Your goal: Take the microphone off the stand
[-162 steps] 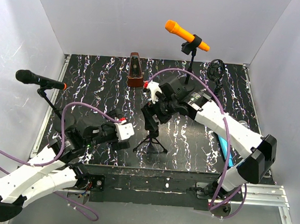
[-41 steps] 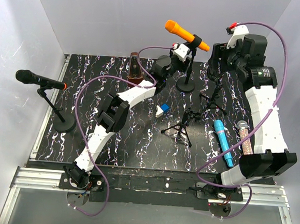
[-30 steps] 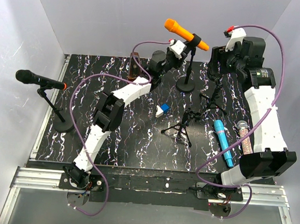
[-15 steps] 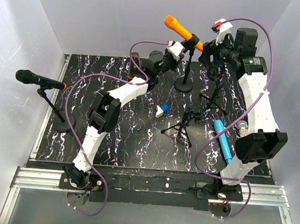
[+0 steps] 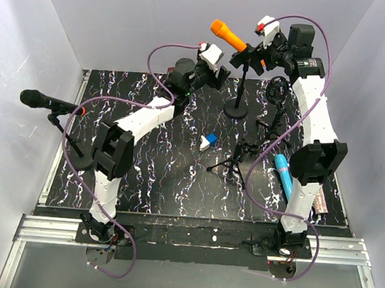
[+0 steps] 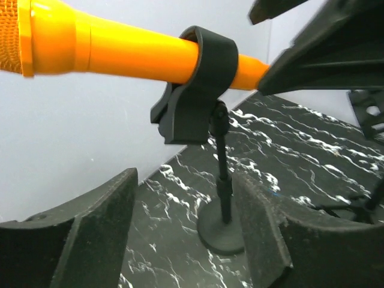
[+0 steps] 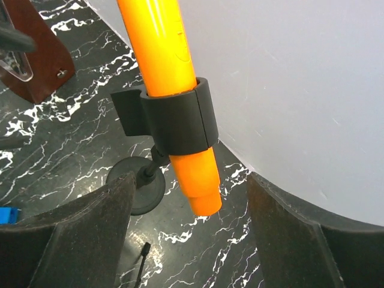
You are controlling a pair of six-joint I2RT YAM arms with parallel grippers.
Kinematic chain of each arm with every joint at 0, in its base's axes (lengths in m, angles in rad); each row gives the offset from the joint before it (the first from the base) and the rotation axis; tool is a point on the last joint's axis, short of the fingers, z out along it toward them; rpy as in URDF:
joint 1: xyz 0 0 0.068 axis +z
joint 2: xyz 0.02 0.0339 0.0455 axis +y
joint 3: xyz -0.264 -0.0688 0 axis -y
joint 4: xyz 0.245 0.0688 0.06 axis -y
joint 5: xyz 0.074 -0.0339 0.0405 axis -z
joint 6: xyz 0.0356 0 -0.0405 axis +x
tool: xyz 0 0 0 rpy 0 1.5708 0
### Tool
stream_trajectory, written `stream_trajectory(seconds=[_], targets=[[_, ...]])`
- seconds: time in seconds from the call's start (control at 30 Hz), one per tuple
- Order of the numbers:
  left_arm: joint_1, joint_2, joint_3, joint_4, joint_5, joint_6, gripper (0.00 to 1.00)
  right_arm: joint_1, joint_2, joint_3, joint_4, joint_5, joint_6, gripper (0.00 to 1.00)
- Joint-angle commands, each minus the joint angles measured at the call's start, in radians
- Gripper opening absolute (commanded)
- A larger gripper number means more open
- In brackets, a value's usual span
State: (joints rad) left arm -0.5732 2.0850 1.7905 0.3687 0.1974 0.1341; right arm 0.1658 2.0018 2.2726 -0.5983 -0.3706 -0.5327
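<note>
I am holding both grippers up at the back edge of the marbled table (image 5: 169,182), one on each side of the orange microphone (image 5: 229,37). It is sitting in the black clip (image 5: 247,53) on top of its round-based stand (image 5: 236,109), with its head tilting up to the left and its tail pointing down to the right. My left gripper (image 6: 187,198) is standing wide and gripping nothing; its fingers (image 6: 90,234) are framing the stand's post from below, apart from it. My right gripper (image 7: 191,180) is also spreading wide and empty, the microphone's tail showing between its pads (image 7: 90,234), apart from both.

The white back wall (image 5: 142,20) is crowding in just behind the clip, so the free room is lying toward me and above the table. The right wrist view is showing the brown metronome (image 7: 33,48) near the stand's base and a corner of the blue block (image 7: 6,214). The left wrist view is showing the microphone's grille head instead. Only the overhead view is taking in the black microphone (image 5: 49,101) on its own stand, well apart at far left. A faint mark on the orange barrel is too blurred to read.
</note>
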Motion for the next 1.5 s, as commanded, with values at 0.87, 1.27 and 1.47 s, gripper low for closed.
stream_trajectory(seconds=[0.87,1.27,1.47], targets=[[0.084,-0.586,-0.217,-0.674,0.117,0.145,0.75,0.008,0.066,-0.028,0.009,-0.235,0.007,0.51],[0.101,-0.68,-0.295,-0.662,0.083,0.103,0.75,0.023,0.059,0.029,-0.041,-0.289,0.057,0.02],[0.121,-0.75,-0.394,-0.729,0.155,-0.033,0.78,0.051,-0.104,-0.246,0.243,-0.398,0.241,0.01]])
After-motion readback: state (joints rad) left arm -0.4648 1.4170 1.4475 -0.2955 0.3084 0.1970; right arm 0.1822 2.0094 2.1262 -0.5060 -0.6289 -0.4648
